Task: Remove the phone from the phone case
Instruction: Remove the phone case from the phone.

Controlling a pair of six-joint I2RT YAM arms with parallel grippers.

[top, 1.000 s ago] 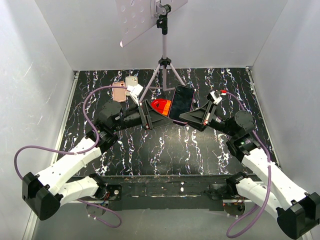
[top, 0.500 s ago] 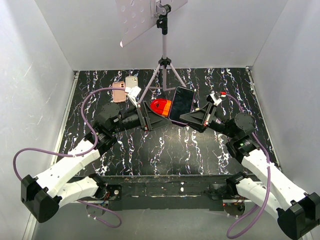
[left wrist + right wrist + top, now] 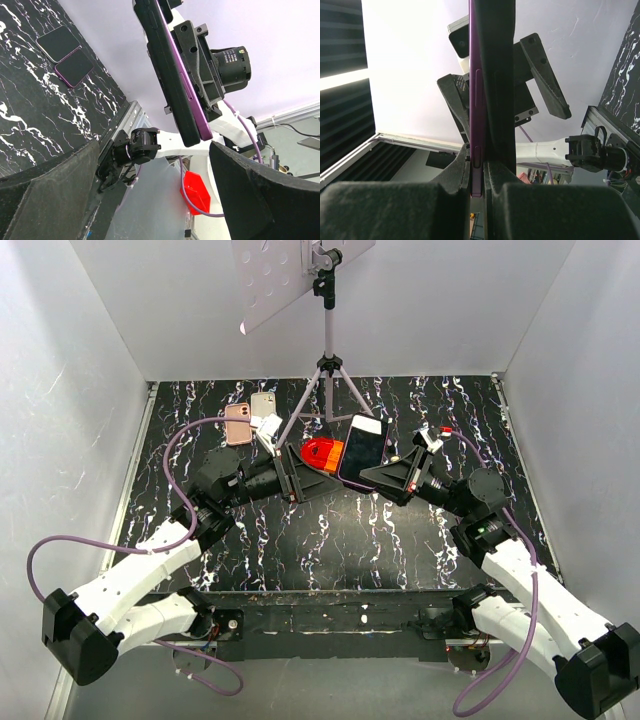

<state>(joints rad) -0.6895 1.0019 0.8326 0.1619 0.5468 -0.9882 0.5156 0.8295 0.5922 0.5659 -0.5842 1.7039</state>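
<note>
Black, white-veined table (image 3: 340, 530) enclosed by white walls (image 3: 90, 390); a tripod (image 3: 327, 370) at the rear carries a perforated panel (image 3: 280, 270), cut off by the top edge of the overhead view. Centre: the phone (image 3: 362, 448), held above the table, tilted, screen toward the overhead camera, its lower right corner hidden by the right gripper (image 3: 385, 472). Both wrist views show it edge-on; the purple case (image 3: 192, 107) appears only as a thin rim along one side, with the phone seated in it. The right gripper is clenched on the cased phone, a pad pressed against each face. The left gripper (image 3: 305, 475) faces it with jaws spread wide, its fingers (image 3: 50, 195) standing clear of the phone on either side and grasping nothing. An orange object (image 3: 322, 452) lies between the left gripper and the phone, partly covered and not identifiable. Two spare phones (image 3: 238, 425) (image 3: 263, 402) lie flat at rear left, just beside each other.
</note>
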